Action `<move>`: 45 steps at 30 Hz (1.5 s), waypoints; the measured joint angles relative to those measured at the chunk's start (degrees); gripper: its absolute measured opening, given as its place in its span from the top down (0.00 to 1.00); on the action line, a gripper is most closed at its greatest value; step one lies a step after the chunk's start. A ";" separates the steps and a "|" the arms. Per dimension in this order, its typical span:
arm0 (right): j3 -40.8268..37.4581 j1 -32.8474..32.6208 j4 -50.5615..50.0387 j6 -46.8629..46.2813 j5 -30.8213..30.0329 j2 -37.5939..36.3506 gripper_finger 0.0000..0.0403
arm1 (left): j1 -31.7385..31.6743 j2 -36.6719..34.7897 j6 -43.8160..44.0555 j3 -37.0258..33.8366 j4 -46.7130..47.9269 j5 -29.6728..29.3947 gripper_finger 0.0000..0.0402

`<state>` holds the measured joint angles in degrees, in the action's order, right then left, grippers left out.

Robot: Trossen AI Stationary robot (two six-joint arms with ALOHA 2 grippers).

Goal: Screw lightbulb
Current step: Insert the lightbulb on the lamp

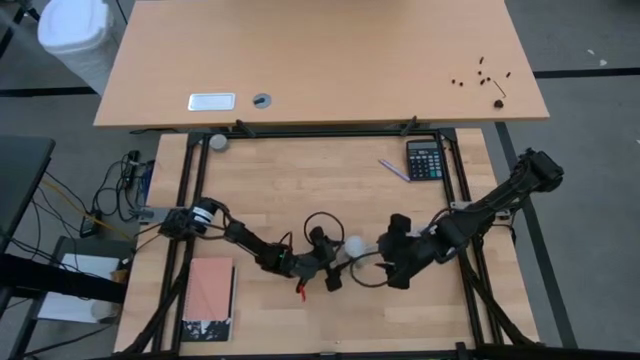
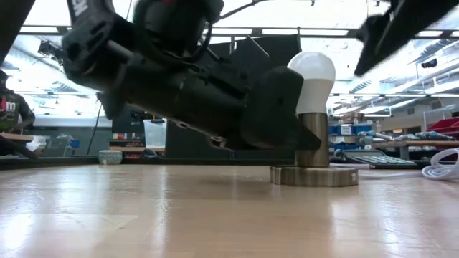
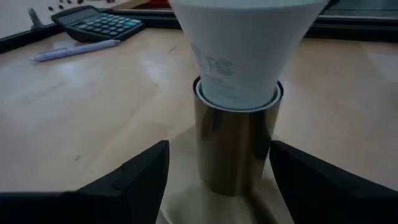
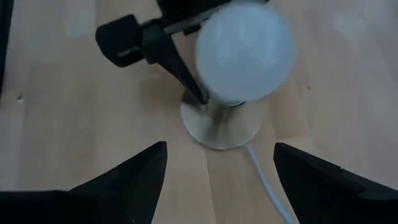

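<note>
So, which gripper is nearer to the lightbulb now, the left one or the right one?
Left. The left gripper is open at the metal socket just below the lightbulb. The right gripper is open and sits back, above the bulb.

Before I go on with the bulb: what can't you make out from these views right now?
- Lightbulb screw base: hidden inside the metal socket in every view, so how far it is threaded in cannot be told.
- Left gripper fingertips: low view, merged with the arm's dark bulk.
- Bulb globe: left wrist view, cut off by the edge.
- Right gripper: low view, all but a dark finger cut off by the edge.
</note>
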<state>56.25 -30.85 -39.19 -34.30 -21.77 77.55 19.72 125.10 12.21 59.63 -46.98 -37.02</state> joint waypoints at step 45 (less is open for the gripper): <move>-5.24 9.60 8.94 7.39 3.31 -4.21 0.26 | -7.40 5.09 -10.05 0.04 -14.09 10.78 0.43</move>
<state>51.00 -21.25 -30.25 -26.91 -18.46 73.34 12.32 130.19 2.16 59.67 -61.07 -26.25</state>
